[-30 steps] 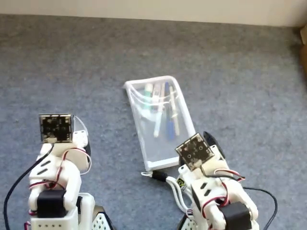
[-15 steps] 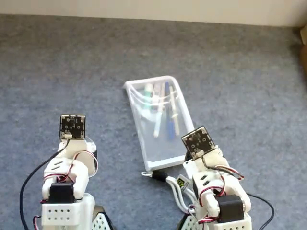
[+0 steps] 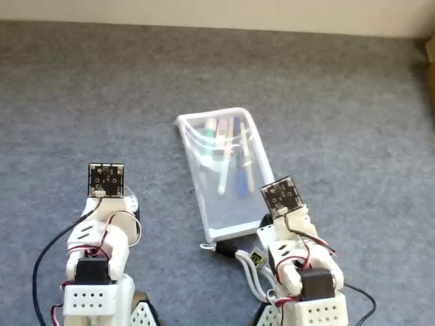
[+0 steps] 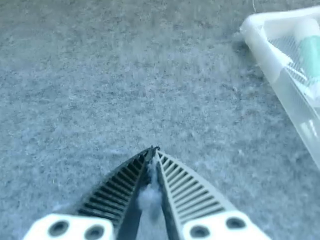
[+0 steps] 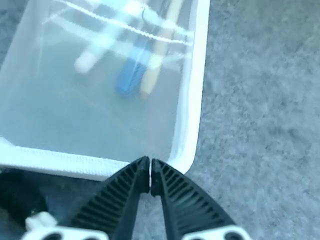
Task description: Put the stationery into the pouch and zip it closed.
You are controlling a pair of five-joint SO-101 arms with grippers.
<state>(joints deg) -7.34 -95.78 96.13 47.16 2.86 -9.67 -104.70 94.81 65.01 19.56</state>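
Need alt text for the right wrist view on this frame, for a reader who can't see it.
The right gripper, jaws shut, has its tips by a rounded corner of a clear pouch with white edging, lying on grey carpet. Inside the pouch, a white pen, a blue pen and a cream pen lie side by side.

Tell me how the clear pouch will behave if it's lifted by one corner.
Probably floppy: the pouch looks like thin clear plastic. The pens inside lie loose, so they would likely slide to the low end. Likely light.
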